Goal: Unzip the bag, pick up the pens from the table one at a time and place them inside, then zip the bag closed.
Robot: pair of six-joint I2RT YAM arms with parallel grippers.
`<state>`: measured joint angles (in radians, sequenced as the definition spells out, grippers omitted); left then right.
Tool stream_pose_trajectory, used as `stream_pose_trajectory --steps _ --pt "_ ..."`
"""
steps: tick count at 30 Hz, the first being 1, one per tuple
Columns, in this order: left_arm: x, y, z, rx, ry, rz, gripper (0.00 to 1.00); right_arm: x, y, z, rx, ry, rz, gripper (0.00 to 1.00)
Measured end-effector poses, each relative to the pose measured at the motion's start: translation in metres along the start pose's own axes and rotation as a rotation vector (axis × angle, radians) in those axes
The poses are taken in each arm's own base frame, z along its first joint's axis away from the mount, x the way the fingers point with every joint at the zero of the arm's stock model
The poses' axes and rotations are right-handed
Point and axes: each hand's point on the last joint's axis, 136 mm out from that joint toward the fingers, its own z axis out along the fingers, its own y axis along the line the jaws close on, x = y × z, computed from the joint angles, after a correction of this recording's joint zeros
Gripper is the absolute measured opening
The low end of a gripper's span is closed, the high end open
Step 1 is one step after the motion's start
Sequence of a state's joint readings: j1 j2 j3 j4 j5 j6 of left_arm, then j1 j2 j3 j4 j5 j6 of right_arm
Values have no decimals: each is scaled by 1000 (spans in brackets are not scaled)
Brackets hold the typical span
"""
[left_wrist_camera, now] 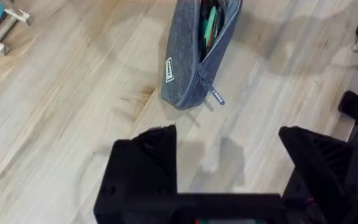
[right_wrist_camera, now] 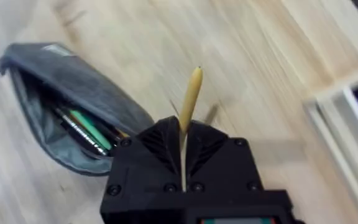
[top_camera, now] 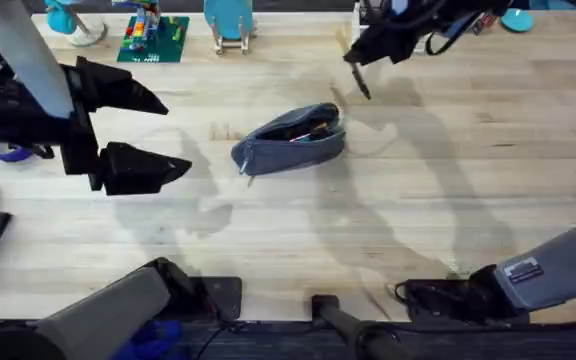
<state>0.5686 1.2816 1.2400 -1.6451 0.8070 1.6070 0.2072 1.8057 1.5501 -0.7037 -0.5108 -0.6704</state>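
The bag is seen lying on the table near the middle of the overhead view, with its zipper drawn open and the mouth gaping. Inside the opening, a green item and a dark pen-like item are visible in the left wrist view; their exact identity cannot be told. The zipper pull is seen hanging at the closed end of the bag, just above the table surface. The left gripper is held above the table, to the left of the bag and apart from it, with its black fingers spread wide and nothing between them. The right gripper is positioned beyond the bag, toward the far side of the table, raised clear of the surface. Its fingers are closed together on the yellow pen, which is gripped along its lower shaft so that the pointed tip projects outward past the fingertips. In the right wrist view the open bag is seen to one side of the held pen, not touching it. Along the far table edge, a green block assembly and a blue stand are seen.
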Motion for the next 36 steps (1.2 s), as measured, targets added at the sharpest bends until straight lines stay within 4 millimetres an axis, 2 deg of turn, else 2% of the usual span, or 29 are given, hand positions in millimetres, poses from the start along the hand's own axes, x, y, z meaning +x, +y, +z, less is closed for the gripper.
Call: stream_pose_trajectory --steps 7,13,22,30,36 --pt "0 0 0 0 0 0 996 -21 45 16 -109 -37 -303 33" --pt "0 0 0 1 0 0 996 -30 83 28 -188 -49 -519 33" --pt "0 0 0 0 0 0 995 -18 122 8 -290 -19 -740 33" --pt "0 0 0 0 0 0 996 -8 144 8 -359 13 -846 33" --pt "0 0 0 0 0 0 996 -5 148 10 -376 21 -883 33"
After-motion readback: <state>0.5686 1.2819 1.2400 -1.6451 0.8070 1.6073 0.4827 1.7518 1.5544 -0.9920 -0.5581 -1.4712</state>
